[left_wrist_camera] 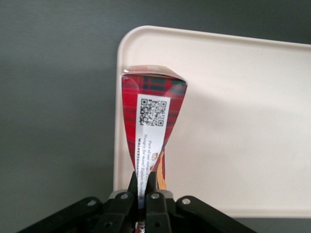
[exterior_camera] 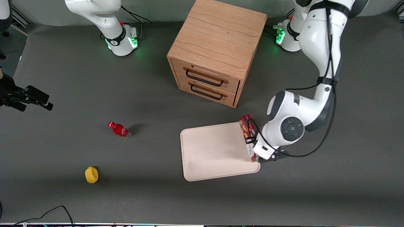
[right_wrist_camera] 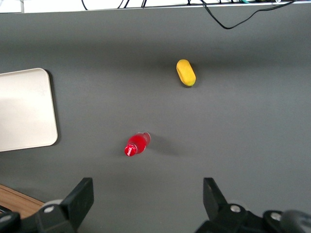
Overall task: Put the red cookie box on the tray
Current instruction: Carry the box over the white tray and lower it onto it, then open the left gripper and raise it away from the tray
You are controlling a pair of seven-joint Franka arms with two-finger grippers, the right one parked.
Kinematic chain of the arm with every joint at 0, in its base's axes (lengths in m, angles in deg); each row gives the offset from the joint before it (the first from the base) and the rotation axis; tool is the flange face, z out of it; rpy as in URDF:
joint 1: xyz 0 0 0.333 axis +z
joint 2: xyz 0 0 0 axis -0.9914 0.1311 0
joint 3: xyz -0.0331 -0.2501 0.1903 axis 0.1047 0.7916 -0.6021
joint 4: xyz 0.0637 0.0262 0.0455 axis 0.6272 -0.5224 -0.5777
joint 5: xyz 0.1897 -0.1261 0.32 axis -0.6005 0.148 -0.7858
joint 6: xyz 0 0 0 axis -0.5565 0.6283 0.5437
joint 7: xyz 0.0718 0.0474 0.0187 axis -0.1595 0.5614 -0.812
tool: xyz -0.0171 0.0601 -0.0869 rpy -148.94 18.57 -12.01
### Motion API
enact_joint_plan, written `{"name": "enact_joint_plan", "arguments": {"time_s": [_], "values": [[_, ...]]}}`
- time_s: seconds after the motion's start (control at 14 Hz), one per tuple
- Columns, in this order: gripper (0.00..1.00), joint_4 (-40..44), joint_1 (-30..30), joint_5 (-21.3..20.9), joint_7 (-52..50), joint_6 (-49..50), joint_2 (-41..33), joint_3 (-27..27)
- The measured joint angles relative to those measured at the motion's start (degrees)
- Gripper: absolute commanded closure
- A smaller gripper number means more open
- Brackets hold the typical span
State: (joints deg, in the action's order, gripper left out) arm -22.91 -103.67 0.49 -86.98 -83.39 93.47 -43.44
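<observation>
The red cookie box (exterior_camera: 247, 128) is long, narrow and dark red with a white QR label. It is held above the tray's edge on the working arm's side. The left arm's gripper (exterior_camera: 254, 150) is shut on the box's near part. In the left wrist view the gripper (left_wrist_camera: 144, 180) pinches the box (left_wrist_camera: 151, 114) between its black fingers (left_wrist_camera: 132, 184), with the box over the tray's rim. The cream-white tray (exterior_camera: 214, 151) lies flat on the grey table in front of the drawer cabinet; it also shows in the left wrist view (left_wrist_camera: 233, 121) and the right wrist view (right_wrist_camera: 22, 109).
A wooden two-drawer cabinet (exterior_camera: 217, 50) stands farther from the front camera than the tray. A small red bottle (exterior_camera: 119, 129) and a yellow object (exterior_camera: 91, 174) lie toward the parked arm's end of the table. A black camera mount (exterior_camera: 25, 97) sits at that table end.
</observation>
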Motion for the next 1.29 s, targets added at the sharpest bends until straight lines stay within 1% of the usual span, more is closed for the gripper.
{"name": "enact_joint_plan", "arguments": {"time_s": [0.14, 0.21, 0.29, 0.57, 0.86, 1.07, 1.29], "values": [[0.99, 0.42, -0.77, -0.3, -0.12, -0.69, 1.33, 0.01], [0.68, 0.61, -1.03, -0.88, -0.12, -0.69, 1.64, 0.01], [0.01, 0.63, -1.16, -1.67, -0.12, -0.69, 1.85, 0.01], [0.0, 0.66, -1.75, -4.24, -0.14, -0.7, 2.12, 0.02], [0.0, 2.12, -2.21, -4.5, -0.53, 1.0, 1.86, -0.13], [0.0, 5.46, -0.95, -4.5, -0.63, 9.88, -0.7, -0.9], [0.0, 6.79, 2.69, -4.68, -0.52, 19.25, -6.94, -1.25]]}}
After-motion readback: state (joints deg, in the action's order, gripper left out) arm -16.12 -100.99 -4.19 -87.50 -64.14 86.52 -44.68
